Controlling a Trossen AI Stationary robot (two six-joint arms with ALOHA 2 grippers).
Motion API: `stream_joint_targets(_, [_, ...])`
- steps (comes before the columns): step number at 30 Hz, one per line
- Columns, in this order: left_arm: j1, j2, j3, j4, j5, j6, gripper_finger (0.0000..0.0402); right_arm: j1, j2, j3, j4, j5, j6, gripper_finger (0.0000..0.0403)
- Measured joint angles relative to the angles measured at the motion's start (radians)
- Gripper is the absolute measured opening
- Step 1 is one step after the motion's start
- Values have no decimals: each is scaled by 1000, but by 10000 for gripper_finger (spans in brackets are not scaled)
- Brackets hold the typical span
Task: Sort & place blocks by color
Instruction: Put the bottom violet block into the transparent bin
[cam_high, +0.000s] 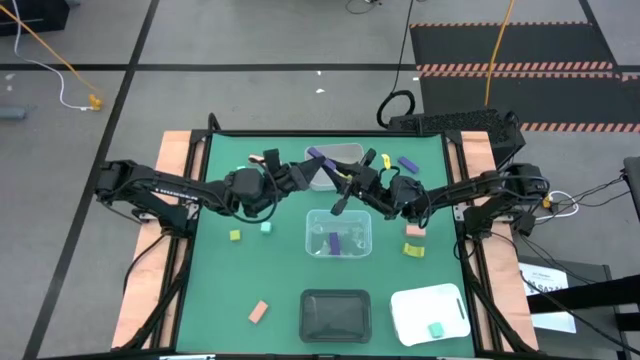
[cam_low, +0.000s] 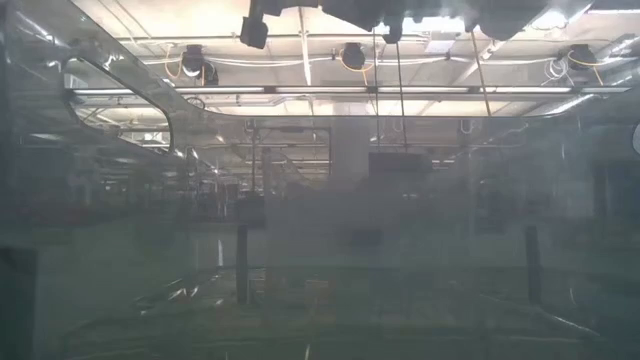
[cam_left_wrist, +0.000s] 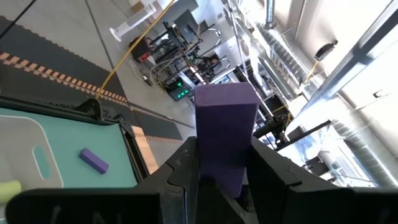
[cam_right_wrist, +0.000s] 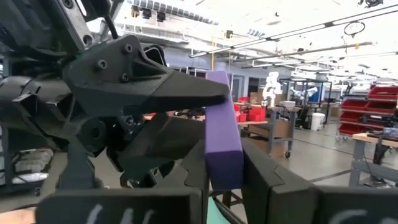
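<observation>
Both arms meet high over the table's middle, above a clear tray with one purple block in it. A purple block hangs in the air between them. My left gripper is shut on it from the left, with the block sticking out past its fingertips. My right gripper comes from the right and is shut on the same block. Loose blocks lie on the green mat: purple, salmon, yellow-green and mint. My left gripper pinches one end of the purple block between its two fingers, coming about level from the table's left. The rest of the block stands out beyond the fingertips, clear of the table. My right gripper pinches the block's other end by its narrow sides between its two fingers, coming from the table's right and tilted slightly upward. The left gripper's fingertip lies on the block farther along it.
A second clear tray stands at the far middle. A black tray sits at the near edge, beside a white tray holding a mint block. Salmon and yellow-green blocks lie to the right.
</observation>
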Motion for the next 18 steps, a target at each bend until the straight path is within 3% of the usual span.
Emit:
stream_joint_targets(4, [4, 0, 0, -1, 2, 1, 103, 0, 0, 0, -3, 1, 12, 40])
stream_joint_targets(9, [11, 0, 0, -3, 17, 18, 205, 3, -26, 0, -67, -4, 49, 39])
stream_joint_targets(14, [20, 0, 0, -5, 17, 25, 297, 3, -124, 0, -333, -3, 131, 39])
stream_joint_targets(18, [25, 0, 0, -12, 17, 46, 334, 3, -226, 0, -576, -5, 246, 39])
